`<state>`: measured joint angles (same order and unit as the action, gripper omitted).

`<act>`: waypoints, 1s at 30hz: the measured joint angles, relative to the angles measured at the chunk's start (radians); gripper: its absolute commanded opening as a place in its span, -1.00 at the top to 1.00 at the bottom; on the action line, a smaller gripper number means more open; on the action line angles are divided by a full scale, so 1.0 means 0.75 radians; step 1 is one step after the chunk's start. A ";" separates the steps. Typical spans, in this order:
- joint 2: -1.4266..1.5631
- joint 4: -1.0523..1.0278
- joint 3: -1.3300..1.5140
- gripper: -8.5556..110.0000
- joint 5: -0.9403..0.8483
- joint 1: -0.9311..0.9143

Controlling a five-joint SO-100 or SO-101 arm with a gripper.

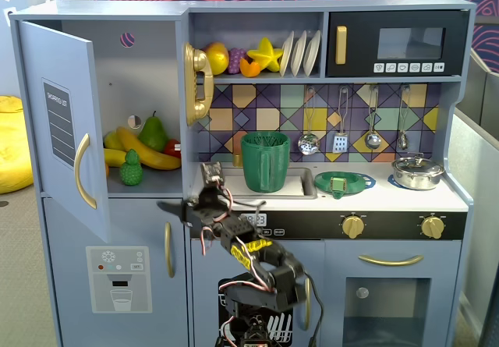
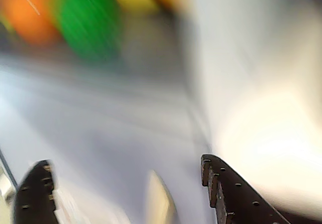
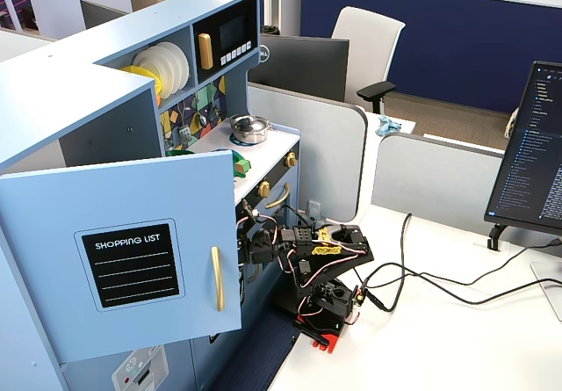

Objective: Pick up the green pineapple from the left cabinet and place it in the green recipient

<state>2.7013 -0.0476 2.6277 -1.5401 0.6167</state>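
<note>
The green pineapple (image 1: 131,168) stands on the shelf of the open left cabinet (image 1: 148,90), in front of bananas and a dark green pear. It shows as a green blur in the wrist view (image 2: 90,22), at the top left. The cabinet door (image 1: 58,121) is swung open to the left and hides the pineapple in a fixed view (image 3: 132,250). My gripper (image 1: 183,203) is open and empty, just below and right of the cabinet opening, pointing toward it; its jaws stand wide apart in the wrist view (image 2: 123,162). The green recipient (image 1: 265,161) stands in the sink.
Bananas (image 1: 144,148) and the pear (image 1: 153,132) lie behind the pineapple. A flat green dish (image 1: 343,182) and a metal pot (image 1: 417,171) sit on the counter. The arm's base (image 3: 325,307) stands on a white desk with cables. A lower door handle (image 1: 168,249) is near the arm.
</note>
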 measured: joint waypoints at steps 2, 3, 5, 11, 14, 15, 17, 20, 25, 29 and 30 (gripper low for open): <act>-0.059 0.047 -0.045 0.31 -0.043 0.016; -0.082 0.061 -0.067 0.33 -0.072 0.031; -0.133 0.088 -0.102 0.34 -0.135 0.059; -0.286 0.168 -0.211 0.25 -0.227 0.117; -0.374 0.245 -0.235 0.22 -0.233 0.117; -0.407 0.274 -0.245 0.21 -0.231 0.121; -0.475 0.319 -0.272 0.21 -0.215 0.129; -0.581 0.393 -0.333 0.22 -0.184 0.133; -0.755 0.493 -0.448 0.22 -0.147 0.131; -0.875 0.552 -0.526 0.22 -0.147 0.131; -0.902 0.565 -0.542 0.22 -0.149 0.131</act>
<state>2.0249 0.3758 2.2212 -1.6521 0.7148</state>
